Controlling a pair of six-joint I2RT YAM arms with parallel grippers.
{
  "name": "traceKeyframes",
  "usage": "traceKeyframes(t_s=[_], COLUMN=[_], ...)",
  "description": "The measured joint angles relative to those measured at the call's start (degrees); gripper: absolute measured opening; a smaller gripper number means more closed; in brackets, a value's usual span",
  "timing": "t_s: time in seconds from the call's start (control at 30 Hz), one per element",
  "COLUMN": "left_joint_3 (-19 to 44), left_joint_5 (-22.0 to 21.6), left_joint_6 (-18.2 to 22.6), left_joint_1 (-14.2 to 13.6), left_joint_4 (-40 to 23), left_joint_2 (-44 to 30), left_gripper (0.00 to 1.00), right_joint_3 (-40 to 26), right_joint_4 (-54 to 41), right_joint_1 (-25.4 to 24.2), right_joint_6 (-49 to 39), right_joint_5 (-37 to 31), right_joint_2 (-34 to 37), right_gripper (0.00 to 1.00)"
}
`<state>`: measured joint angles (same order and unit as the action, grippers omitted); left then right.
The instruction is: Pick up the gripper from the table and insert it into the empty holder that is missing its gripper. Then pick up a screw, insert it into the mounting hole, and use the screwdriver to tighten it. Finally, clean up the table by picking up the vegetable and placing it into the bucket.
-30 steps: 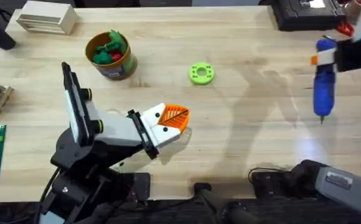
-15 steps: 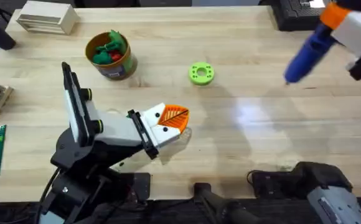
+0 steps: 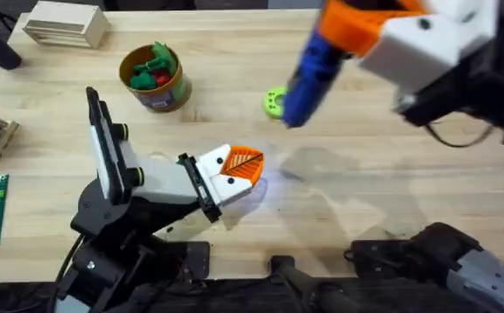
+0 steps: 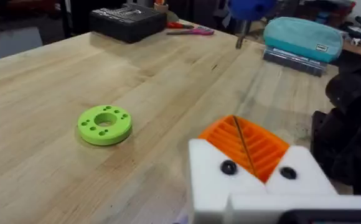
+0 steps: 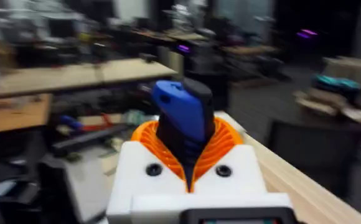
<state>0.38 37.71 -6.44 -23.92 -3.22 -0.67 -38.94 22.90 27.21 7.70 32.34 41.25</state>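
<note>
My right gripper [image 3: 352, 26] hangs high over the table's far middle, shut on the blue screwdriver [image 3: 308, 74], whose body slants down toward the left. In the right wrist view the orange pads [image 5: 221, 140] clamp the screwdriver [image 5: 180, 115]. My left gripper [image 3: 239, 168] rests low near the table's centre, its white finger blocks [image 4: 230, 180] each carrying an orange ribbed pad, pressed together with nothing between them. The screwdriver's metal tip [image 4: 239, 38] shows far off in the left wrist view. The tan bucket [image 3: 156, 83] at the back left holds green and red toys. The loose gripper, screw and vegetable are out of view.
A lime-green ring [image 3: 274, 103] lies beyond my left gripper, partly behind the screwdriver. A beige box [image 3: 63, 26] sits at the back left, a black case [image 4: 127, 22] and teal pouch [image 4: 302, 37] at the far right. Bare wood spreads across the right half.
My right arm has swung the screwdriver from the table's right side up and leftward, close under the overhead camera. The left arm has stayed put.
</note>
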Motion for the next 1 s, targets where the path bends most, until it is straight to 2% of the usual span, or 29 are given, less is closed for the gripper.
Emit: traceKeyframes(t_s=[0.17,0.4,0.63,1.0], left_joint_3=[0.0,0.0,0.0,0.0], left_joint_5=[0.0,0.0,0.0,0.0], left_joint_6=[0.0,0.0,0.0,0.0], left_joint_1=[0.0,0.0,0.0,0.0], left_joint_4=[0.0,0.0,0.0,0.0], left_joint_2=[0.0,0.0,0.0,0.0], left_gripper=[0.005,0.005,0.005,0.005], right_joint_3=[0.0,0.0,0.0,0.0], right_joint_4=[11.1,21.4,25.8,24.9], right_joint_1=[8.4,14.8,16.9,17.7], right_joint_6=[0.3,0.7,0.9,0.9], right_joint_5=[0.4,0.5,0.5,0.5], right_joint_2=[7.0,15.2,19.8,21.7], right_gripper=[0.031,0.031,0.031,0.031])
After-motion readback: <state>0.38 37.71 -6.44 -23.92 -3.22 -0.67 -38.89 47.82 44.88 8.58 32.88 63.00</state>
